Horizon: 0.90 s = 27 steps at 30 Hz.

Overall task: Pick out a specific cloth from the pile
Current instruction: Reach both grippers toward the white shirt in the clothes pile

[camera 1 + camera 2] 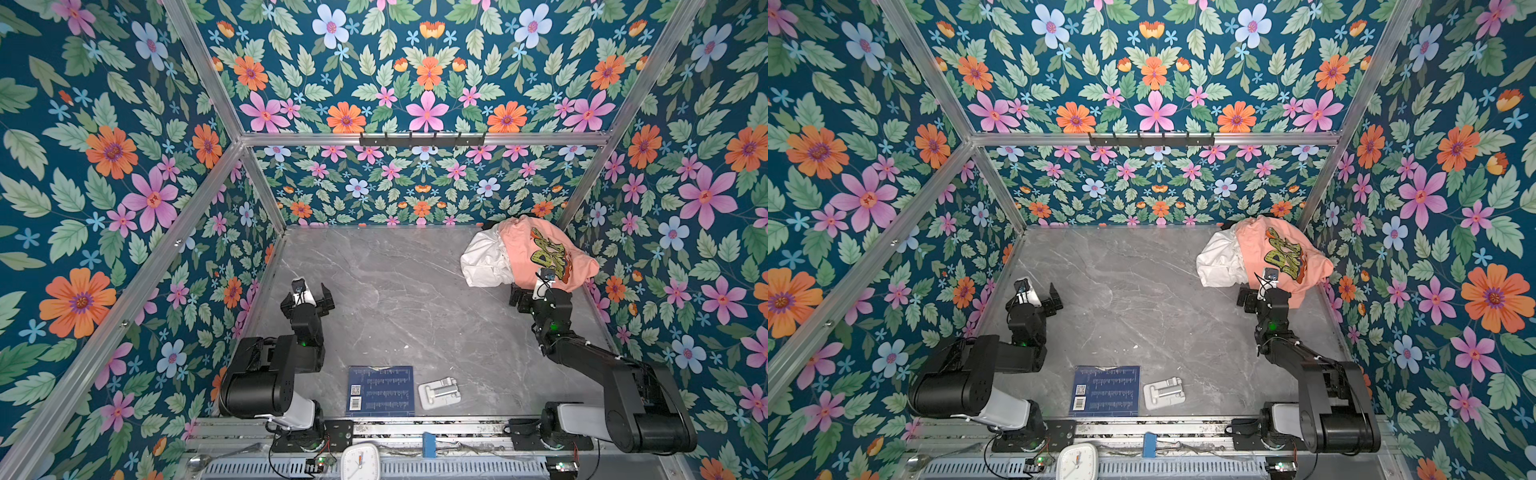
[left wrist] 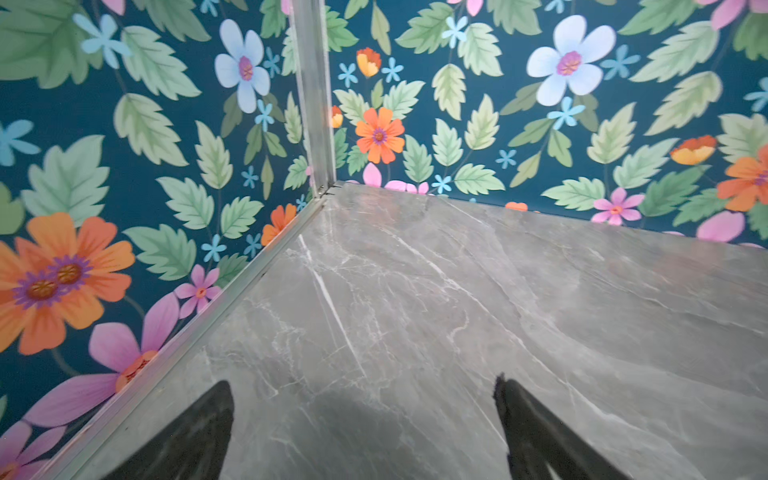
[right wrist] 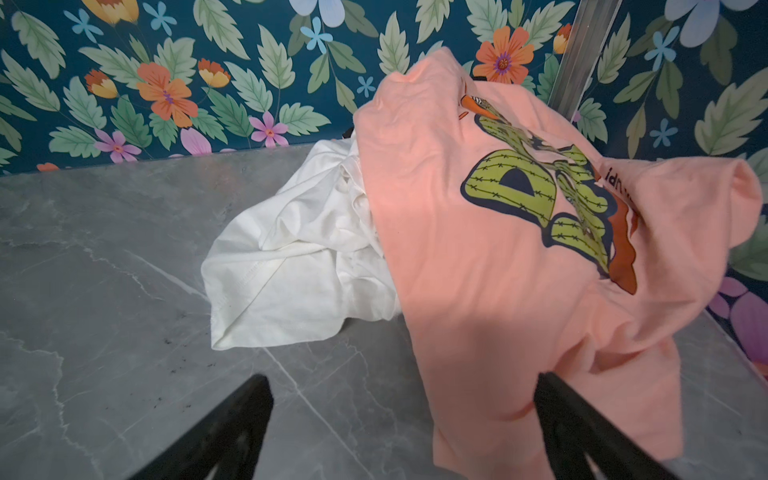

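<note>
The pile sits in the far right corner of the grey marble table (image 1: 374, 291). The cloth (image 1: 484, 259) (image 1: 1219, 259) (image 3: 299, 249) is plain white and wrinkled, and its right part lies under a peach-orange shirt (image 1: 523, 245) (image 1: 1252, 245) (image 3: 478, 311) with a yellow-green graphic. A sliver of black fabric (image 3: 347, 134) shows behind them. My right gripper (image 1: 536, 291) (image 1: 1264, 291) (image 3: 402, 379) is open at the pile's near edge, one finger over the peach hem and one over bare table, holding nothing. My left gripper (image 1: 308, 294) (image 1: 1034, 297) (image 2: 363, 384) is open and empty at the table's left.
A dark blue book (image 1: 380, 390) and a white plastic part (image 1: 438, 390) lie near the front edge. Floral walls with metal posts close in the table on three sides. A black hook rack (image 1: 422, 139) hangs on the back wall. A white clock (image 1: 359, 461) sits below the front rail.
</note>
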Tool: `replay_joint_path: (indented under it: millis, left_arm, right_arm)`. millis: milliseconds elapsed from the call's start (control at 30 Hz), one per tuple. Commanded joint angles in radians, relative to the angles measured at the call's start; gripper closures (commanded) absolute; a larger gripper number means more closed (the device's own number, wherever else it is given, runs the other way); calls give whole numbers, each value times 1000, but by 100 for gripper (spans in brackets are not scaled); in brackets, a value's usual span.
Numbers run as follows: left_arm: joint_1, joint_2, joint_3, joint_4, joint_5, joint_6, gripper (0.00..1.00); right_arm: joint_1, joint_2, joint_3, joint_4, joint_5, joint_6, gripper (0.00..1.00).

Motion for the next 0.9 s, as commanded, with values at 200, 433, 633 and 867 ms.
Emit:
replay_joint_path:
  millis: [200, 433, 633, 867]
  left_arm:
    - [-4, -120, 217, -495, -167, -124, 0]
    - [-20, -95, 372, -739, -72, -262, 0]
    - [-56, -52, 442, -790, 73, -368, 0]
    - [-182, 17, 530, -809, 128, -389, 0]
  right_arm:
    - [39, -96, 121, -328, -11, 95, 1]
    - [86, -87, 206, -471, -24, 115, 1]
    - [86, -60, 263, -581, -55, 156, 1]
    - [86, -17, 312, -659, -99, 184, 1]
